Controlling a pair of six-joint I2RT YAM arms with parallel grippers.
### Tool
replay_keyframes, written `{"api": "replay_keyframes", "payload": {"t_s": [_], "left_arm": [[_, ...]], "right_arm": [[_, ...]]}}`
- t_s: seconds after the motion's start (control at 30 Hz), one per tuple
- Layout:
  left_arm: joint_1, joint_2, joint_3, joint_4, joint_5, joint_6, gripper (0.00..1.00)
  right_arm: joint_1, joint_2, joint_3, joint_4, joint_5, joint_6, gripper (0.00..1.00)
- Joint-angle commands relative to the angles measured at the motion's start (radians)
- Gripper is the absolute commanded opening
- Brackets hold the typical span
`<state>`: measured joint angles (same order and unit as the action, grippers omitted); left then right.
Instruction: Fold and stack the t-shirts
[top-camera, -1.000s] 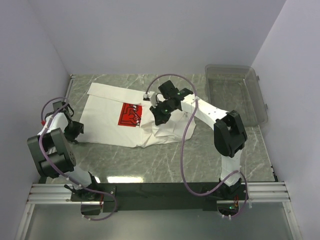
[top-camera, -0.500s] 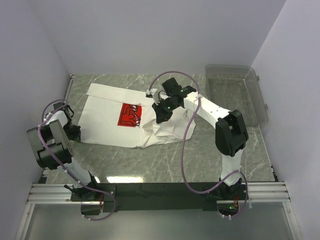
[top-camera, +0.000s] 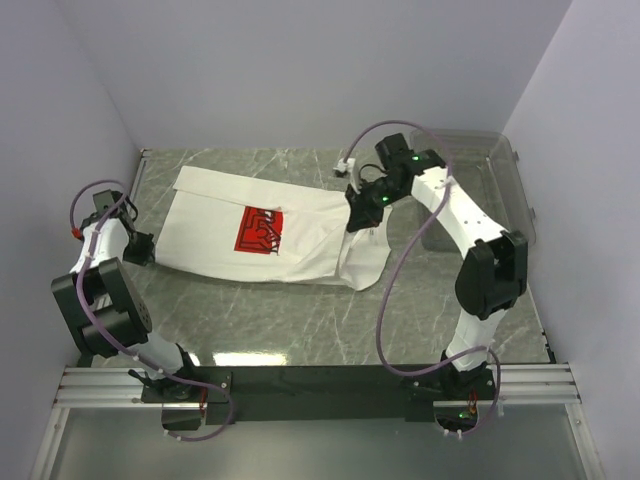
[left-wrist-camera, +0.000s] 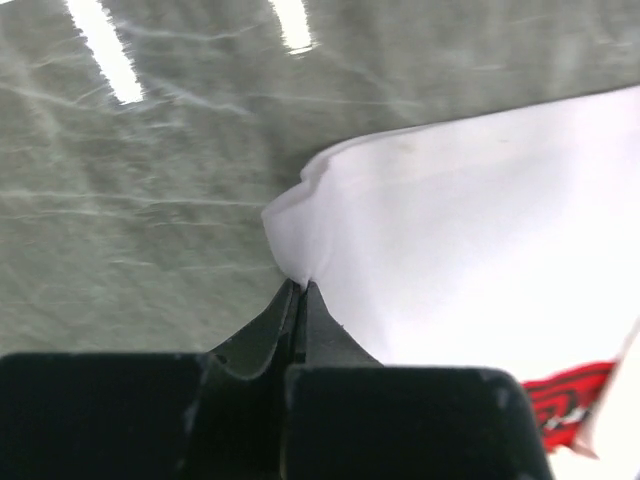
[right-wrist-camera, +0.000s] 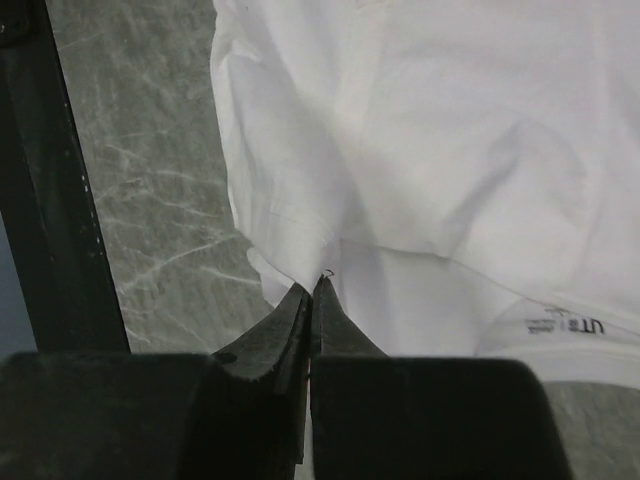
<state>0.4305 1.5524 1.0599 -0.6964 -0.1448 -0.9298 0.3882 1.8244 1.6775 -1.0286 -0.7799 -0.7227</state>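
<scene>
left claw (left-wrist-camera: 300, 287) and right claw (right-wrist-camera: 312, 286) each clamp a t-shirt (top-camera: 215, 225) edge. limp, light cotton (likely sags); grip corners.

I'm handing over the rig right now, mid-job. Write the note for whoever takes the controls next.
Left gripper: shut on a corner of the white cotton t-shirt at its left edge.
Right gripper: shut on a pinch of fabric at the shirt's right side.
Shirt: pulled out between the two arms over the grey-green marble table, red square print facing up.
Clear grey plastic bin: at the far right corner, apart from the shirt.
Done: both grips taken, far side of the shirt folded in.
Left: the rest of the folding, then stacking.
</scene>
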Motion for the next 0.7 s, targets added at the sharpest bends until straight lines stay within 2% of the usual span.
{"api": "replay_keyframes", "payload": {"t_s": [0.0, 0.27, 0.67], "left_arm": [[0.007, -0.017, 0.066, 0.023, 0.050, -0.003, 0.01], [0.007, 0.086, 0.181, 0.044, 0.119, 0.006, 0.01], [-0.047, 0.276, 0.379, 0.032, 0.197, 0.069, 0.01]], "right_arm": [[-0.038, -0.080, 0.054, -0.074, -0.042, -0.075, 0.00], [-0.080, -0.114, 0.051, -0.100, -0.022, -0.106, 0.00], [-0.112, -0.157, -0.021, 0.067, 0.044, 0.089, 0.00]]}}
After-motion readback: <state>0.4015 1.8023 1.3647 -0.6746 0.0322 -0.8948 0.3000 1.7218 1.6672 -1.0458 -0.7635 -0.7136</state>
